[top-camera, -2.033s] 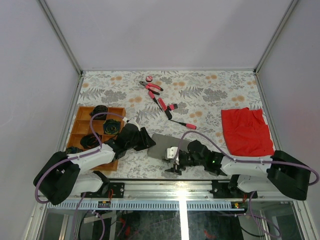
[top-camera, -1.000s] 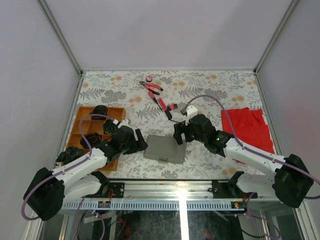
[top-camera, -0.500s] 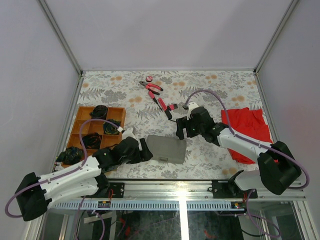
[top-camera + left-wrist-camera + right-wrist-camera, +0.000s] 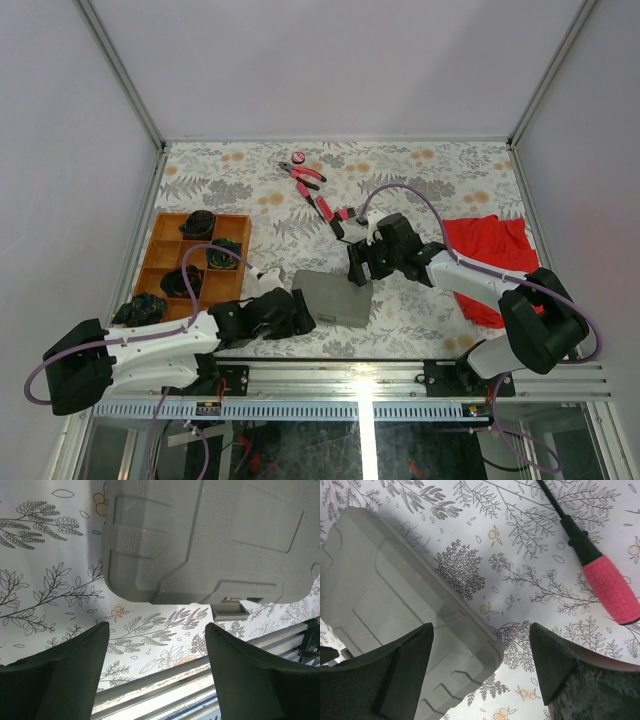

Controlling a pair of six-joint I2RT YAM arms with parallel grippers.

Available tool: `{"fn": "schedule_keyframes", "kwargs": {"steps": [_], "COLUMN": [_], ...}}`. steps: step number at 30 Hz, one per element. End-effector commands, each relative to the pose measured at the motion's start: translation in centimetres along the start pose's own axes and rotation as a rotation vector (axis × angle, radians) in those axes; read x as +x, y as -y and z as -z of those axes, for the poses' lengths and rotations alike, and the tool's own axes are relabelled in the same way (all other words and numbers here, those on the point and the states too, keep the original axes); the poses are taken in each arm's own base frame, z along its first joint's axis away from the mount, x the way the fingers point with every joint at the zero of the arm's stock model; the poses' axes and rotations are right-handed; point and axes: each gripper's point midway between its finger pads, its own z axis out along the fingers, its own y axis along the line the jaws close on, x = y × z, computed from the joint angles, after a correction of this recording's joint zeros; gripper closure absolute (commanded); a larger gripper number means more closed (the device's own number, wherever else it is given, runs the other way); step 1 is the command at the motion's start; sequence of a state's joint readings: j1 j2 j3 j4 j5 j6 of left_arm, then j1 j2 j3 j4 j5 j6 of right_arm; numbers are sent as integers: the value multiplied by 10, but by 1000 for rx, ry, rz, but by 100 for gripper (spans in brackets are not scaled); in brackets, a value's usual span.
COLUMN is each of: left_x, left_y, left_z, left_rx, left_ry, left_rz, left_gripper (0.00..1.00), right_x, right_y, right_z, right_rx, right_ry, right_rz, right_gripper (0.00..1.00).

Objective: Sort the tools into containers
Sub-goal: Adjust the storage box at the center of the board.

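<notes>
From above we see the closed grey case [image 4: 332, 297] lying front-centre on the floral table [image 4: 440, 170]. The left gripper [image 4: 298, 312] is at its near-left corner and the right gripper [image 4: 358, 265] at its far-right edge. The pliers [image 4: 304, 176] and pink disc [image 4: 298, 157] sit way back, with the wooden tray [image 4: 160, 232] on the left.

Left wrist: our fingers [image 4: 65, 680] are spread wide and empty, case just ahead.

Right wrist: fingers spread too, nothing held, case corner below, pink-handled screwdriver [image 4: 607, 587] nearby.

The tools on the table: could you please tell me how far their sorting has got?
Done: dark items sit in the wooden tray. In hand: nothing; the open left gripper and right gripper flank the shut grey case. Remaining: pliers, pink disc, screwdriver lie loose.
</notes>
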State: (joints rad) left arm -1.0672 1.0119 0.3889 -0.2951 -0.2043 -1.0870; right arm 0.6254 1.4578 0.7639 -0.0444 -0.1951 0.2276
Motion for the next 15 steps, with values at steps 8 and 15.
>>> {"fn": "schedule_keyframes", "kwargs": {"steps": [8,15], "left_x": [-11,-18], "left_y": [18,16], "left_z": [-16,-24], "left_rx": [78,67], "left_ry": [68,82], "left_rz": [70,80], "left_gripper": [24,25], "right_x": [24,38], "right_y": [-17,-21], "right_z": [0,4], "right_rx": [-119,-141], "right_ry": [-54,-77], "right_rz": [-50,-84], "right_gripper": [20,23]}}
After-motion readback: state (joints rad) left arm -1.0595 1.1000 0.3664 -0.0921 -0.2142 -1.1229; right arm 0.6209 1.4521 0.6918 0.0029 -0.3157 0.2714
